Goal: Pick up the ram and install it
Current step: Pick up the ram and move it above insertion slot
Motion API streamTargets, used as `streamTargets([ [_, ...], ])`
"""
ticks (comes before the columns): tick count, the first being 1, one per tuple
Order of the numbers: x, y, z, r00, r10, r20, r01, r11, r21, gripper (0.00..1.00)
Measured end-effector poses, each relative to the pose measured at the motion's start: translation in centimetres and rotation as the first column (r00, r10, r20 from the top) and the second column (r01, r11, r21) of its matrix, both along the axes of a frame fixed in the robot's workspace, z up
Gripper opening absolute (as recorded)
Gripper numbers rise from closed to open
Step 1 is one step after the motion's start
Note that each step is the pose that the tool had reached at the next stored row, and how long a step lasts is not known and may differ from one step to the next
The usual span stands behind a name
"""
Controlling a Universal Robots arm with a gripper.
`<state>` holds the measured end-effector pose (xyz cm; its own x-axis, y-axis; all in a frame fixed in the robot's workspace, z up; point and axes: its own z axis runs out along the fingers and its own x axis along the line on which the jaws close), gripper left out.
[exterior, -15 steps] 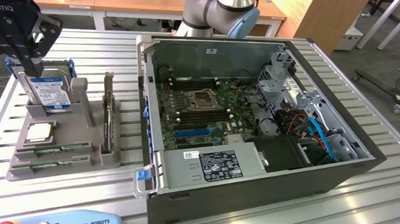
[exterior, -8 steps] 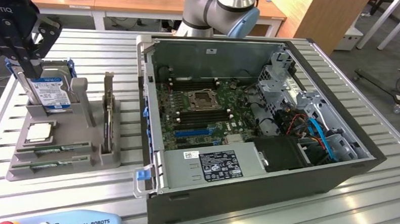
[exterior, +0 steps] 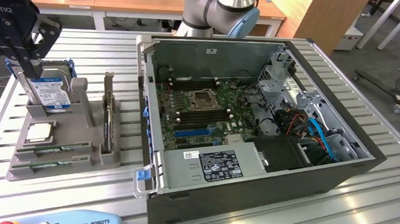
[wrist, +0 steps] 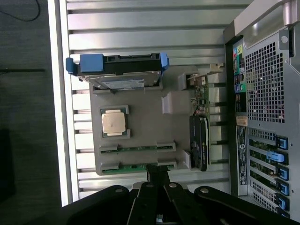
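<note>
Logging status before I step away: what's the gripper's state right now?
Gripper: closed, fingers together, holding nothing; the ram lies in the gray holder.

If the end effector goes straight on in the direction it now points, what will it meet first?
Most likely the ram in the outer slot of the grey holder: the shut end effector points down at it. How far above it hangs is unclear.

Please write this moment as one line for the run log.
gripper: shut, holds nothing, above tray | ram: in tray slot, not picked up | computer case: open
</note>
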<state>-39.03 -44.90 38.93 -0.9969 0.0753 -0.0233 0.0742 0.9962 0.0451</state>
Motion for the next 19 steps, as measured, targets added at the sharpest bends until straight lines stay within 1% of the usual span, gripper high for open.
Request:
streamTargets([
  [6, 0.00, 0.00, 0.00, 0.9999, 0.013, 0.0000, -0.013, 0.9999, -0.0004, 0.10],
  [8, 0.00, 0.00, 0.00, 0.9995, 0.030, 0.0000, -0.030, 0.9995, -0.0013, 0.10],
  [11, 0.00, 0.00, 0.00, 0.9974, 0.073, -0.0001, -0.073, 0.9974, -0.0032, 0.10],
  [13, 0.00, 0.00, 0.00, 0.9942, 0.107, -0.0002, -0.107, 0.9942, -0.0042, 0.10],
  [15, 0.00, 0.00, 0.00, 0.9897, 0.143, -0.0003, -0.143, 0.9897, -0.0050, 0.10],
  [19, 0.00, 0.00, 0.00, 0.9765, 0.215, -0.0005, -0.215, 0.9765, -0.0063, 0.10],
])
